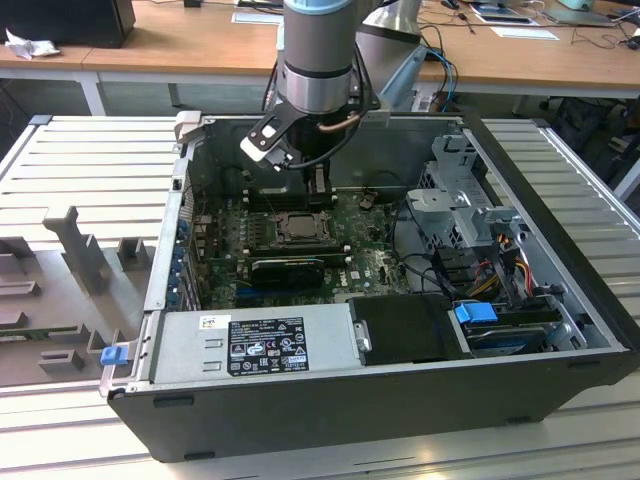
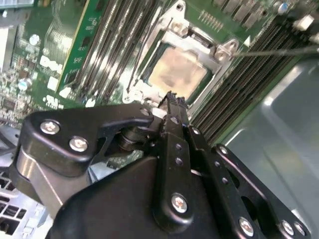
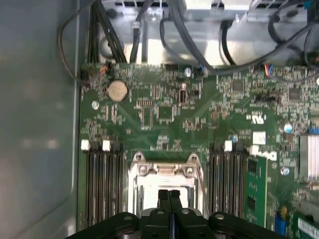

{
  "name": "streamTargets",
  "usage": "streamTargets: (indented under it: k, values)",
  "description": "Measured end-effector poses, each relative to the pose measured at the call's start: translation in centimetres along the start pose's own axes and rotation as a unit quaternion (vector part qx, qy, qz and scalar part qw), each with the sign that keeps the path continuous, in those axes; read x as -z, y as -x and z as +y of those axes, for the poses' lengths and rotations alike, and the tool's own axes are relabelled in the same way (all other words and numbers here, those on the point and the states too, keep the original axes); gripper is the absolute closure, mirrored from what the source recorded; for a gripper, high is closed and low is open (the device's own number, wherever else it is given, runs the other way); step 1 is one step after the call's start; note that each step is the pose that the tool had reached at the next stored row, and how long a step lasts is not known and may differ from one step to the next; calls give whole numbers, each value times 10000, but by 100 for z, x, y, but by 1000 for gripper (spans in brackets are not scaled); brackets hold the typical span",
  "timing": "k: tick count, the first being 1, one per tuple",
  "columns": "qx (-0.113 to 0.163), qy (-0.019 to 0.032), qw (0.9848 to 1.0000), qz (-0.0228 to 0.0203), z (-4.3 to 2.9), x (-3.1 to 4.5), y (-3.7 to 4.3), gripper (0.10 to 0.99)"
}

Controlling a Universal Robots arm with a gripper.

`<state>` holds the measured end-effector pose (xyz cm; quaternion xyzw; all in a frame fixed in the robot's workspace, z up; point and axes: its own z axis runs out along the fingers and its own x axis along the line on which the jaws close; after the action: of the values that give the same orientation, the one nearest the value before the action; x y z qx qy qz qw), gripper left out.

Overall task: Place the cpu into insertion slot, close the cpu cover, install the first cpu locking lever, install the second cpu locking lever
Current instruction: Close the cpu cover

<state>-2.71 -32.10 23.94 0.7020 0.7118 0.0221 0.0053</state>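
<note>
The arm [image 1: 318, 60] is reaching down into the open case [image 1: 400, 420]. The case is lying on its side on the ribbed surface [image 1: 90, 160], so the board [image 3: 164, 112] is facing upward and the socket [image 1: 298, 228] is reachable from above. The jaws are pressed together with nothing between them. In both wrist views their tips are hanging just over one edge of the socket, close to it, though I cannot tell whether they are touching metal. Held shut like this, they are probably serving as one narrow pusher, suited to nudging thin parts rather than gripping.

The cpu [image 2: 177, 69] is sitting in the socket, pale top up, between the two banks of memory slots [image 3: 102, 184]. The cover [image 3: 164, 171] is lying flat around it, its square opening framing the chip, so the first two steps are looking done. In the second wrist view a thin lever [image 2: 279, 51] is sticking out from the cover's corner across the slots, seemingly swung free and not latched. A second rod [image 2: 142, 57] is running along the opposite side of the socket, and whether it is hooked down is not clear. The work is therefore standing at the levers.
</note>
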Motion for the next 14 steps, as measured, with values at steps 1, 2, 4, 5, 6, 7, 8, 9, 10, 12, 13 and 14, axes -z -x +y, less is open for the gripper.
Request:
streamTargets:
  k: [1,2,4,5,6,7,8,9,10,12,13,14]
  values:
    - [1,0,10000,1,-17,-7,-1,980]
    - [1,0,10000,0,-40,-24,0,980]
    - [0,0,10000,0,-87,-63,-2,980]
    - [0,0,10000,0,-101,-74,-2,980]
    - [1,-1,10000,0,-111,-77,-2,980]
    - [1,-1,10000,-1,-121,-78,-2,980]
    - [1,-1,10000,-1,-130,-78,-3,980]
    - [1,-1,10000,0,-147,-78,-3,980]
    - [1,-1,10000,0,-159,-77,-3,980]
    - [1,-1,10000,0,-175,-76,-4,980]
    - [1,-1,10000,0,-179,-76,-4,980]
    - [1,-1,10000,0,-190,-76,-4,980]
